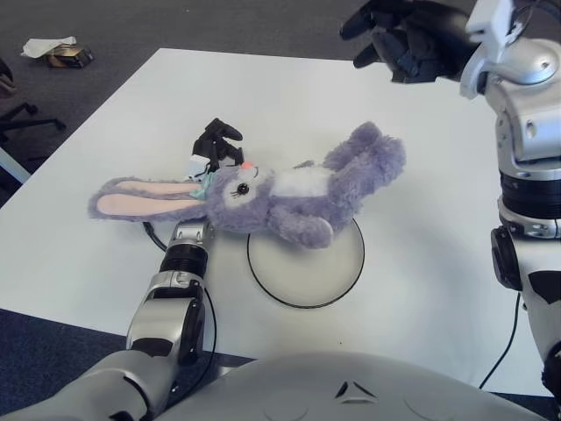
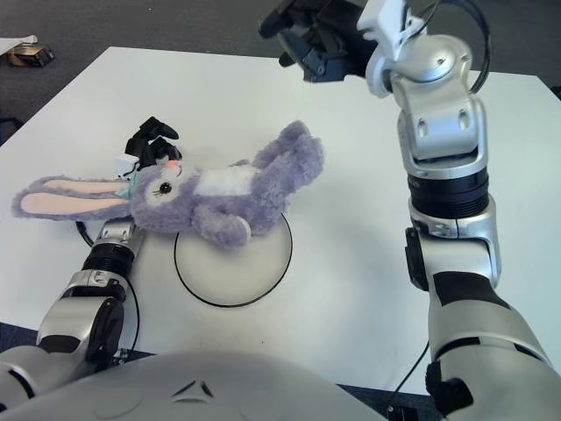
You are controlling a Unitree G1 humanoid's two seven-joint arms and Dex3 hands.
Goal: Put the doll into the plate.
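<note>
The bunny doll [image 1: 280, 197] is lying across the far rim of the plate [image 1: 307, 272], near the table's [image 1: 421, 263] middle (ears pointing left). The left hand [image 1: 215, 145] is sitting behind its head; the right hand [image 1: 403, 39] is hanging over the middle of the far edge.

Doll [image 1: 289, 197] hides plate [image 1: 324, 281] far rim and left robot hand [image 1: 215, 149] palm.
</note>
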